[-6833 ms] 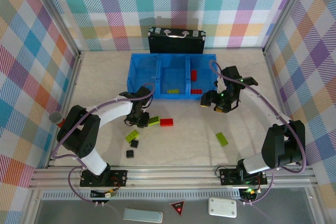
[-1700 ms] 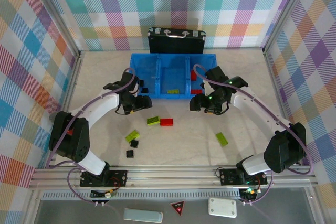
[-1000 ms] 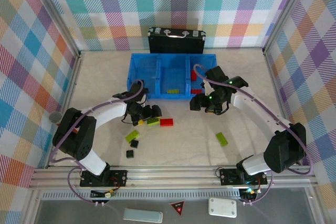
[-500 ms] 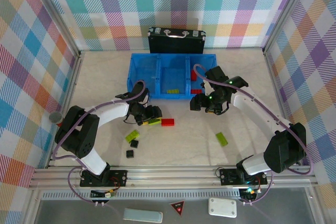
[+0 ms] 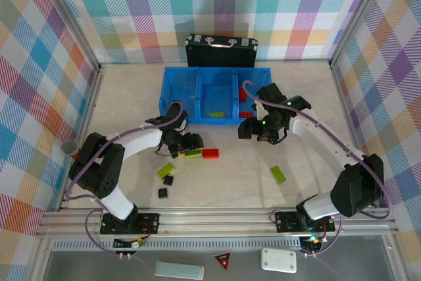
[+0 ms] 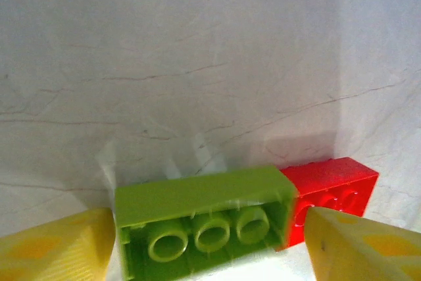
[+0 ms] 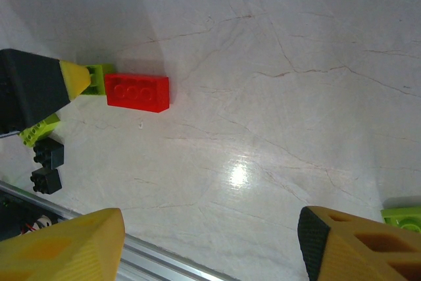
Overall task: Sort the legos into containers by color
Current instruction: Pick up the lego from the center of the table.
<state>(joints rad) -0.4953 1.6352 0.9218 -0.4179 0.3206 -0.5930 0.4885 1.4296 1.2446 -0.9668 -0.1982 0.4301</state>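
A lime-green lego [image 6: 204, 218] lies tipped on its side between the yellow fingers of my left gripper [image 6: 207, 241]. The jaws are open, with a thin gap at the right finger. A red lego [image 6: 329, 189] butts against its right end. From above, the left gripper [image 5: 189, 147] is low over this green lego [image 5: 193, 153] and the red lego [image 5: 209, 153], just in front of the blue tray [image 5: 164, 100]. My right gripper [image 5: 260, 133] hovers open and empty right of them; its fingertips [image 7: 59, 245] frame bare table.
Loose on the table are two more green legos [image 5: 166, 170] [image 5: 278, 174] and two black legos [image 5: 168, 179] [image 5: 162, 193]. The tray holds a green lego [image 5: 217, 116] in the middle compartment and red legos [image 5: 243, 94] in the right. A black case [image 5: 221, 51] stands behind it.
My left gripper has shifted slightly right and settled around the green lego, which now lies tipped on its side. The right arm has moved slightly left and up.
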